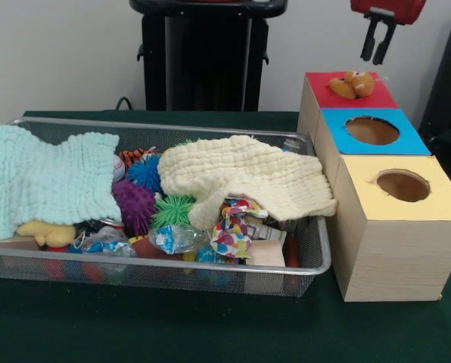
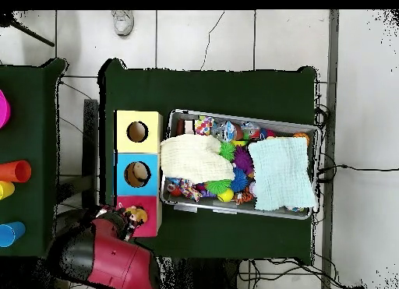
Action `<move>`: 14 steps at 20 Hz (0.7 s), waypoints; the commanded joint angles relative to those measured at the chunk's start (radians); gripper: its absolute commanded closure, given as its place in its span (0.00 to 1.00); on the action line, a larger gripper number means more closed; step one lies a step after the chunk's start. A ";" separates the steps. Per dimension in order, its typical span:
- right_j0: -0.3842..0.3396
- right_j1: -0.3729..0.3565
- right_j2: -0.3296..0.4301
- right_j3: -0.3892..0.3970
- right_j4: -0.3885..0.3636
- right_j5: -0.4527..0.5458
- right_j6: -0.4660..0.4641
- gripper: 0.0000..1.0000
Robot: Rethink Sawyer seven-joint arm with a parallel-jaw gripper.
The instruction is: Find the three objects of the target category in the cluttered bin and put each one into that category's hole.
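Tool released above brown-orange plush on red box; overhead hides fingers

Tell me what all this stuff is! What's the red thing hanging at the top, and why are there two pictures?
The red thing is the end of a robot arm. Its black claw hangs open in the air and holds nothing. One picture is taken from across the table, facing the robot. The other looks straight down from the ceiling, so everything appears turned around.

On the green table sits a wire basket full of jumbled things: spiky rubber balls, crinkly wrappers, a pale blue cloth and a cream cloth draped over the pile. A yellow plush toy peeks out under the blue cloth.

Beside the basket stand three wooden boxes with red, blue and yellow tops, with a round hole showing in the blue and yellow ones. A small brown-orange plush animal lies on the red top, right below the claw.
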 commanded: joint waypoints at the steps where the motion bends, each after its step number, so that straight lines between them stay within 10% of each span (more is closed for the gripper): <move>1: 0.013 0.067 -0.038 -0.050 -0.068 0.109 0.245 1.00; 14: 0.060 0.121 0.018 0.026 0.012 0.018 0.322 1.00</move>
